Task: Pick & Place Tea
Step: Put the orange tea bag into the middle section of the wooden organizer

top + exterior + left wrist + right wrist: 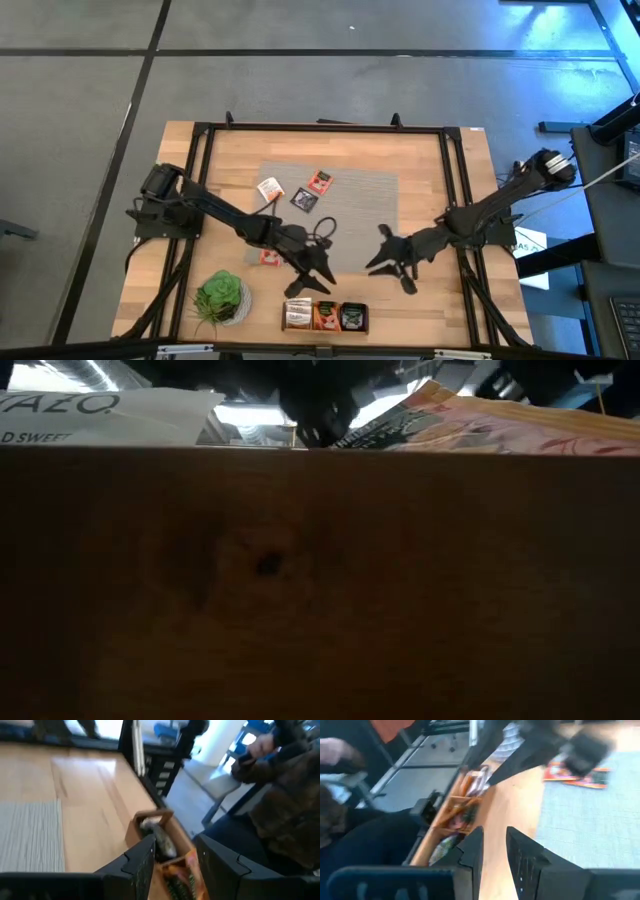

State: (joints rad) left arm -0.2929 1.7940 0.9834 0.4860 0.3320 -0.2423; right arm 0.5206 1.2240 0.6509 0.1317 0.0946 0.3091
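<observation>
Flat square tea sachets on ribbed grey mat; both arms' dark fingers parted, empty.

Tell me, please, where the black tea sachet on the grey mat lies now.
In the high view the black tea sachet lies on the grey mat, near its left edge, between the white-and-orange sachet and the orange sachet.

On the bench a mat lies centrally with three tea sachets toward its far left, more on it at its near left corner, and a plant left of a tray at the front edge.
</observation>
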